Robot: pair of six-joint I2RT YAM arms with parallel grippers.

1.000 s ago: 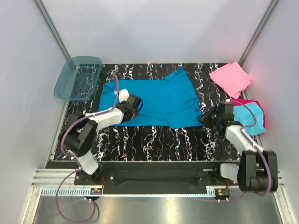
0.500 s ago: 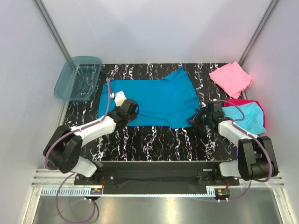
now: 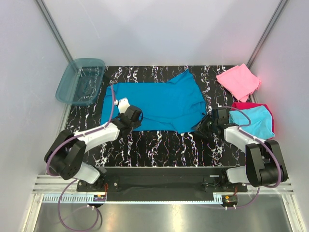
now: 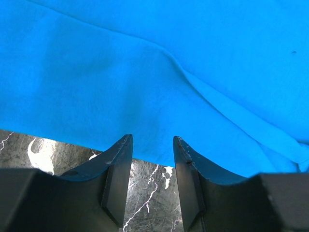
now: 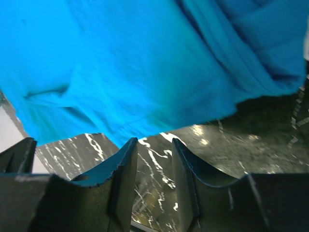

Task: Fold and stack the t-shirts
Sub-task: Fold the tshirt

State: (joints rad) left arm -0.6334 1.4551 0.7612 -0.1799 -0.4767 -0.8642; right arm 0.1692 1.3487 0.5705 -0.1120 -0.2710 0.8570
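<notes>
Left gripper [image 4: 152, 141] and right gripper [image 5: 154, 142]: both parted, empty
The teal-blue t-shirt [image 3: 159, 101] lies just ahead of each, near hem at the fingertips; it spreads left-to-right across mid-frame, one arm toward each lower end.

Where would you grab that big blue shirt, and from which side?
Its near hem, coming from the arms' side. The teal-blue shirt lies spread flat, so only an edge offers a pinch, and the left gripper and right gripper face that hem.
</notes>
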